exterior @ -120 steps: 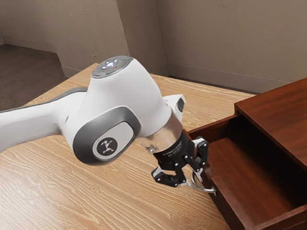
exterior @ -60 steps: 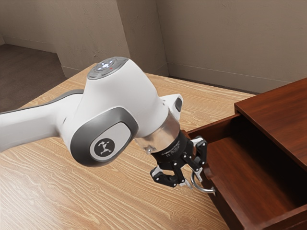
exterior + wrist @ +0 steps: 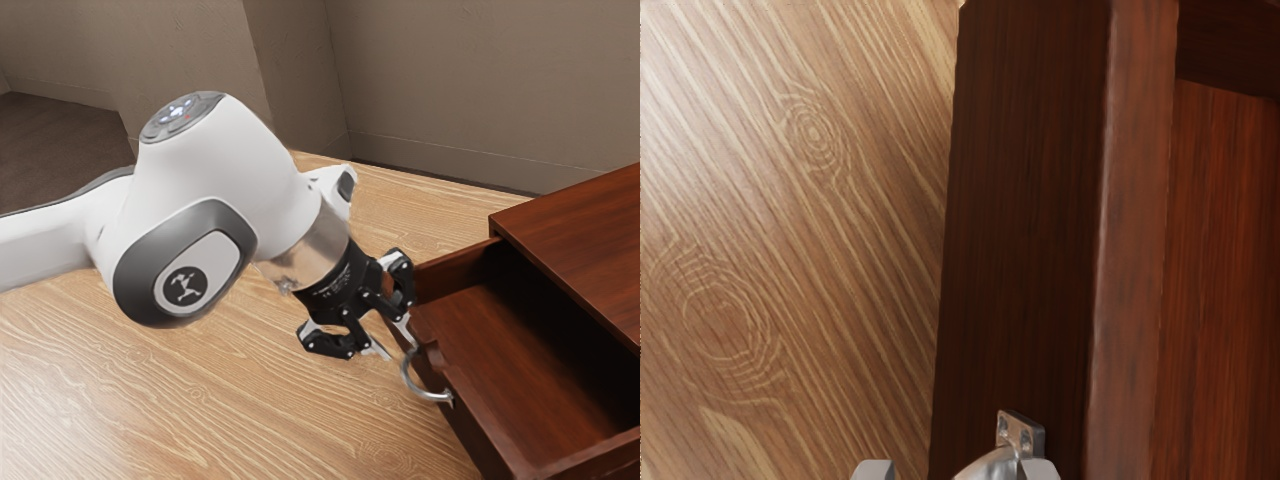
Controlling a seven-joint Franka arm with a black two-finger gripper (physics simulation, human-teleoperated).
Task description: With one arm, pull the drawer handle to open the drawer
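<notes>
The dark red wooden drawer (image 3: 520,370) stands pulled out of its cabinet (image 3: 590,240), its inside open to view. A silver loop handle (image 3: 424,378) sticks out of the drawer's front panel (image 3: 1020,250). My black gripper (image 3: 390,328) hovers just up and toward the exterior view's left of the handle. It is open, with nothing between its fingers. In the wrist view the handle (image 3: 990,462) and its mounting plate (image 3: 1021,434) sit close under my hand, against the front panel.
The light wooden table (image 3: 200,400) stretches toward the exterior view's left and front. Beige walls (image 3: 480,80) rise behind the table and the cabinet. My white arm (image 3: 200,230) hangs over the table's middle.
My hand has drawn back toward the exterior view's left and slightly up, off the handle it was around. The drawer stays pulled out.
</notes>
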